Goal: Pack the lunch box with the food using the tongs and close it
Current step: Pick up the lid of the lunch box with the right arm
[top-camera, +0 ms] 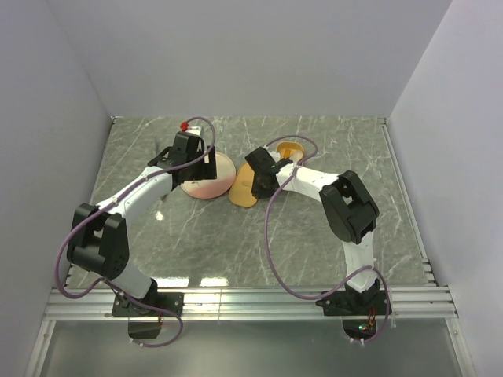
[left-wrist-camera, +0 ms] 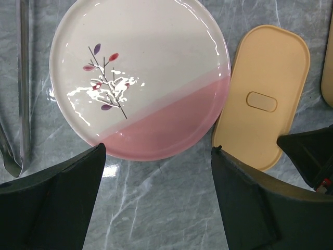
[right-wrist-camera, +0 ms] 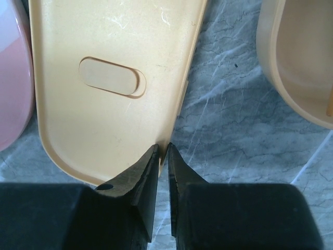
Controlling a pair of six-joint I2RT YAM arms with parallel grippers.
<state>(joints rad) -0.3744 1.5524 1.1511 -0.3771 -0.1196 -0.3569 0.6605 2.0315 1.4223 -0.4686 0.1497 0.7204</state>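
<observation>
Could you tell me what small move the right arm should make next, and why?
Probably lift the lid slightly off the table: the right gripper has its jaws nearly shut astride the lid's rim, seemingly pinching it, the plate is bare, and the lunch box lies open just beside the lid.

Robot lab cell: plain white panels (top-camera: 251, 55) around a marble-grey desk (top-camera: 228, 251), two arms (top-camera: 137, 192) bolted to aluminium rails (top-camera: 251, 302).
</observation>
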